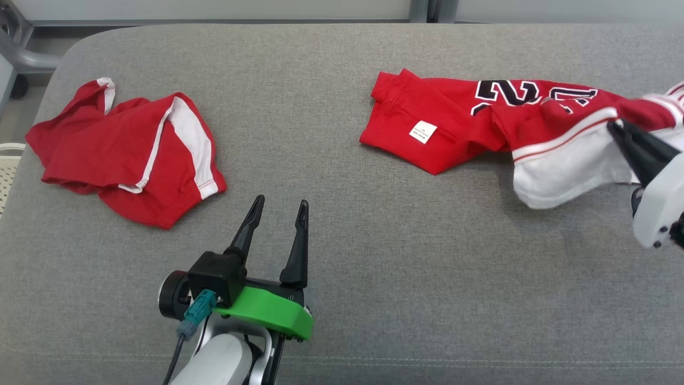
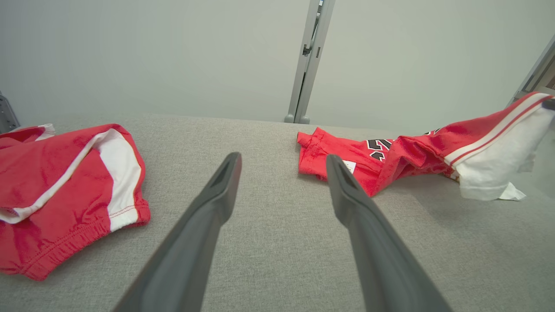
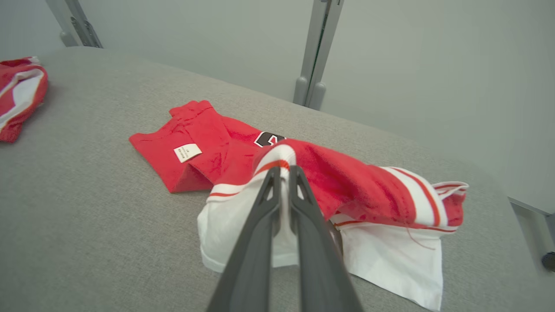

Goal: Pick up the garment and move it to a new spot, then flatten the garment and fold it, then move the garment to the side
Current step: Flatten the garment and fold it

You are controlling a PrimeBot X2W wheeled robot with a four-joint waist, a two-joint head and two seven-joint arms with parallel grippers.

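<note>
The garment is a red and white jersey with black numbers, lying crumpled at the right of the grey table; it also shows as the garment and the garment. My right gripper is shut on its white and red striped edge, which is lifted off the surface. In the right wrist view the right gripper pinches that fold between its fingertips. My left gripper stands open over bare table near the front, between the two cloths; the left gripper holds nothing.
A second red and white cloth lies crumpled at the table's left, seen again as the cloth. The grey padded table has rounded far corners. A metal post stands behind it against a pale wall.
</note>
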